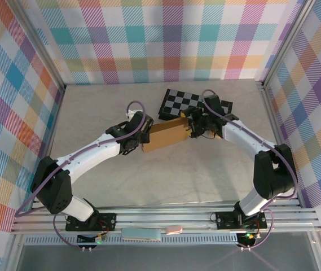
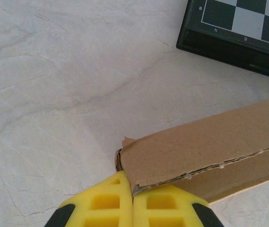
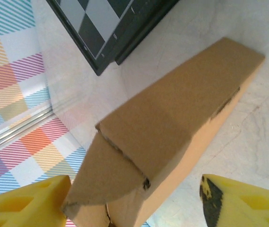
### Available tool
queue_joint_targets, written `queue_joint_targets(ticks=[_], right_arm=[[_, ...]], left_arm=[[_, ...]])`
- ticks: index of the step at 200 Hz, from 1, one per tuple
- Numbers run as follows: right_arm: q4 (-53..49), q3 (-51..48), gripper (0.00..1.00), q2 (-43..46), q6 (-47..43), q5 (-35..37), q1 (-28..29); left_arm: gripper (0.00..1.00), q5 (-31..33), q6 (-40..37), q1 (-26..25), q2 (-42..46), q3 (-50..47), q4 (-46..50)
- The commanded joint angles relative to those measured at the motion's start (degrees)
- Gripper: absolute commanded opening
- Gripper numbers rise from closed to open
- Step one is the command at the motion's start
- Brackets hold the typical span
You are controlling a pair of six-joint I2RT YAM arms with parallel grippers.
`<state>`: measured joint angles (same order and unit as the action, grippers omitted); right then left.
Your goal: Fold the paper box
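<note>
The left gripper (image 2: pixel 133 189) has its two yellow fingers (image 2: pixel 107 204) pressed together. Their tips touch a corner at the left end of the slim brown cardboard box (image 1: pixel 166 135). I cannot tell if a thin bit of card is caught between them. The box lies in the middle of the pale stone-look table (image 1: pixel 92 113), between the two arms, and it looks almost all folded up. At its right end one rounded flap (image 3: pixel 106 175) sticks out and is not tucked in. The right gripper (image 3: pixel 134 185) has its fingers wide apart, one on each side of that end, and it holds nothing. Just behind lies the black-and-grey checkered board (image 1: pixel 185 101). I think the step now is closing this last end flap. Next, the left side should hold the box so it does not slide. Then the right fingers can push the flap down and in, softly, so the card does not crumple.
</note>
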<state>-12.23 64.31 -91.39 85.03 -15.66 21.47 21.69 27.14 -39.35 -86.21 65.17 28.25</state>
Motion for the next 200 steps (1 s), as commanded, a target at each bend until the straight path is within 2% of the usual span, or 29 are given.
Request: queue_joint_targets(ticks=[1,12,31,45,61,77,110,139,154,171,200], right_arm=[[7.9,-2.3,0.65,1.0,0.7,-2.2,-1.1],[8.0,-2.8,0.59,0.8,0.5,-2.3,-1.4],[9.6,-4.3,0.54,0.2,0.9,-2.5,-1.4],[9.7,-5.1,0.46,0.1,1.3,-2.4,-1.4],[9.5,-5.8,0.44,0.4,1.1,-2.1,-1.4],[8.9,-6.3,0.4,0.3,0.8,-1.7,-1.4],[8.2,-6.8,0.38,0.1,1.2,-1.7,-1.4],[6.7,-5.8,0.36,-0.8,1.3,-1.6,-1.4],[5.9,-5.0,0.36,-1.5,1.5,-1.6,-1.3],[5.1,-3.7,0.36,-2.5,1.5,-1.6,-1.2],[4.3,-2.5,0.35,-3.3,1.7,-1.4,-1.1]], left_arm=[[0.0,-6.4,-1.0,-0.8,-4.2,-2.4,8.8],[0.0,-6.3,-1.0,-0.8,-4.1,-2.4,8.8],[0.0,-6.3,-0.8,-0.8,-4.0,-2.6,8.8],[0.0,-6.2,-0.6,-0.8,-3.7,-2.7,8.8],[0.0,-6.9,0.0,-0.8,-3.4,-2.6,8.8],[0.09,-8.0,0.9,-0.7,-2.5,-2.7,8.5],[0.37,-9.8,3.3,-0.8,1.5,-1.5,8.9],[0.54,-12.9,5.6,-0.5,5.7,0.3,9.0],[0.68,-14.4,7.9,0.5,8.0,0.7,8.9],[0.72,-18.6,11.6,3.0,9.4,0.6,8.8],[0.72,-24.4,20.3,7.3,11.7,-2.6,5.0]])
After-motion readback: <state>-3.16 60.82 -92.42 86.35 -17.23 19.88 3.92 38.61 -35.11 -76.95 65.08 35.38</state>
